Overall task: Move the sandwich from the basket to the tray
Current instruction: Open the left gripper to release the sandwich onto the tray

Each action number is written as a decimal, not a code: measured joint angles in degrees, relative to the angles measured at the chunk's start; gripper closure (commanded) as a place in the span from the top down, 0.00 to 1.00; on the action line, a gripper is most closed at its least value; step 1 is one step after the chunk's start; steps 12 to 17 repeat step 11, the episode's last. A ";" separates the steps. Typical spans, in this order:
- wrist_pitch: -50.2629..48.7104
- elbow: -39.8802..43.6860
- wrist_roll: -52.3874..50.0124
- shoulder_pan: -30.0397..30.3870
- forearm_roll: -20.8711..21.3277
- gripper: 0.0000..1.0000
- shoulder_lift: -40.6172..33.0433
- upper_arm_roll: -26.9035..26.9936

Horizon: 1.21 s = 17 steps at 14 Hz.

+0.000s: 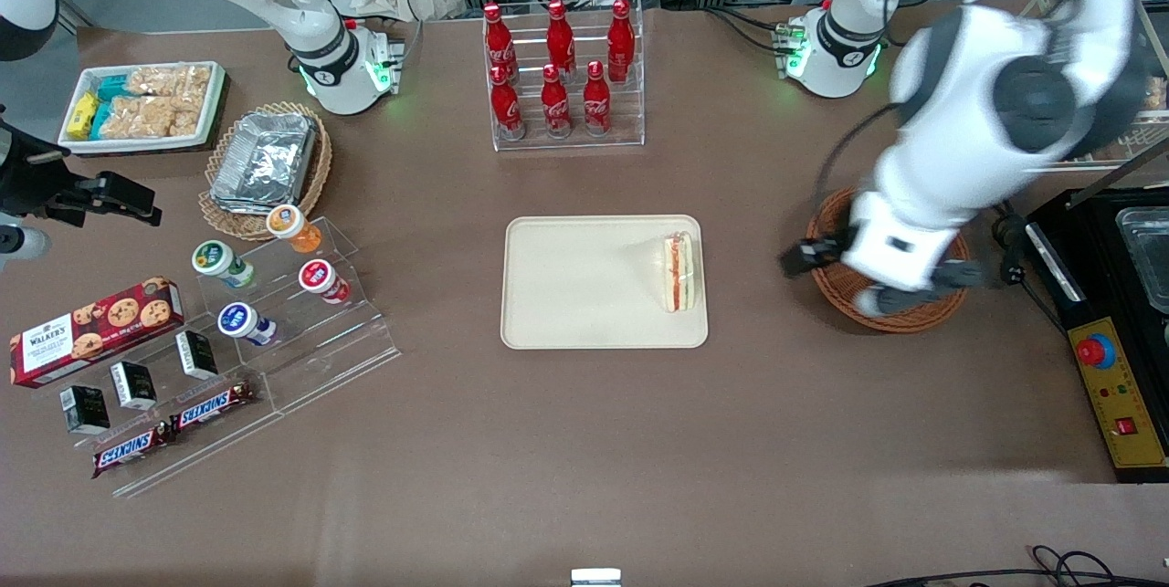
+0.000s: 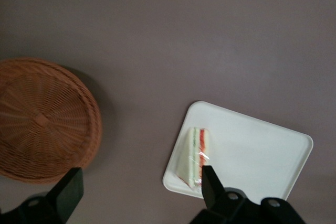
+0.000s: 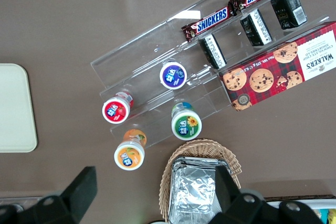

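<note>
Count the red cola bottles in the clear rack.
6. The red cola bottles stand in the clear acrylic rack, farther from the camera than the cream-beige tray: three on the upper step, three on the lower. None looks hidden.

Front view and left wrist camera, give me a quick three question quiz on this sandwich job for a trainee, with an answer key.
1. True or false: the sandwich lies on the tray.
2. The gripper is: A) shut on the sandwich, B) open and holding nothing, C) inside the basket.
3. Fill in: the wrist view shows the basket is ____.

Key
1. True; it sits near the tray edge closest to the basket.
2. B; its fingers are spread, above the table between basket and tray.
3. Empty.
</note>
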 measured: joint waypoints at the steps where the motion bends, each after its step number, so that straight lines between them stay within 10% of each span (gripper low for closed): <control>1: -1.48 1.57 3.07 2.71 -0.06 1.00 -0.10 0.06; 7: -9.67 1.16 23.47 13.71 -0.27 1.00 -8.03 -0.09; 17: -10.33 -2.34 24.02 14.30 -0.21 1.00 -12.39 -0.92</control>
